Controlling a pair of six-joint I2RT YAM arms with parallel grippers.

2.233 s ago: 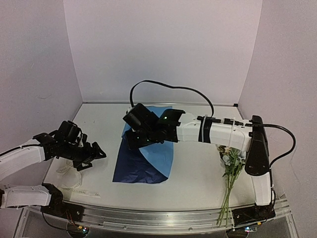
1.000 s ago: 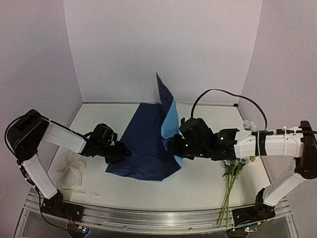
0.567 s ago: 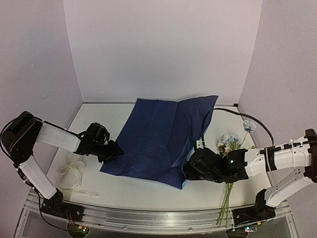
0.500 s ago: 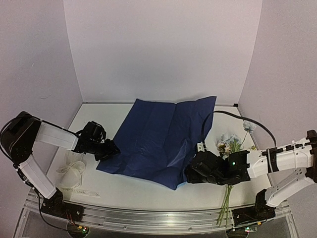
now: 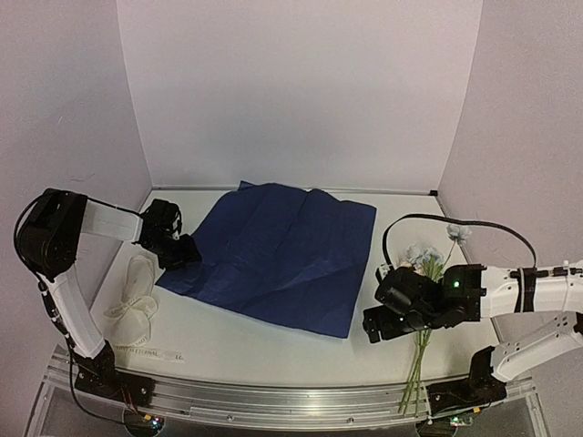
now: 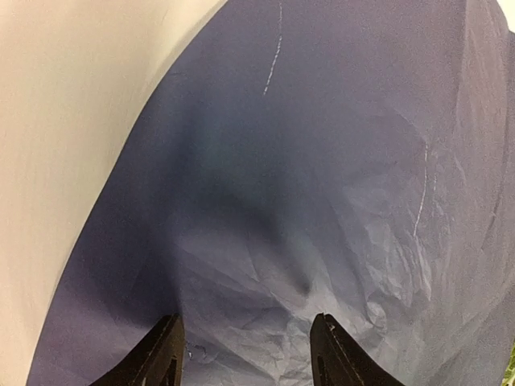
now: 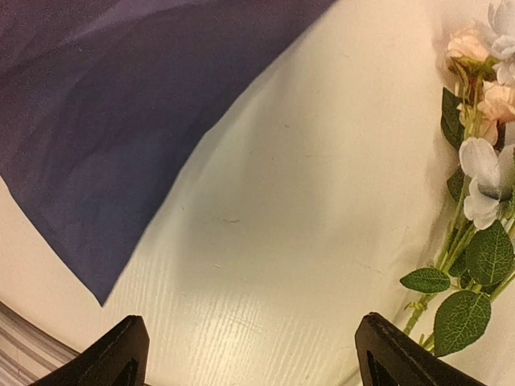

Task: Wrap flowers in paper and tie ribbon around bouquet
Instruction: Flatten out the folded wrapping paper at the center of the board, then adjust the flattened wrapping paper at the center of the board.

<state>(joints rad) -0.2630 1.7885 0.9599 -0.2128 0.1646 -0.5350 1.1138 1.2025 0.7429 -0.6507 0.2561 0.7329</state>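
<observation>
The paper (image 5: 278, 250) lies opened out, dark face up, across the middle of the bench (image 5: 264, 350), creased but not yet rolled. The flowers (image 5: 426, 262) lie loose at lower right, off the sheet. The ribbon (image 5: 134, 305) sits in a loose heap at lower left, untied. By the look of it only the spreading is done, with loading, wrapping and tying all left to do. The left gripper (image 5: 178, 251) sits at the sheet's left corner, fingers apart astride crumpled paper; whether they bear on it is unclear. The right gripper (image 5: 375, 326), jaws wide and empty, hovers over bare bench between sheet and stems. It covers part of the stems, and the ribbon's lettering is too small to read.
</observation>
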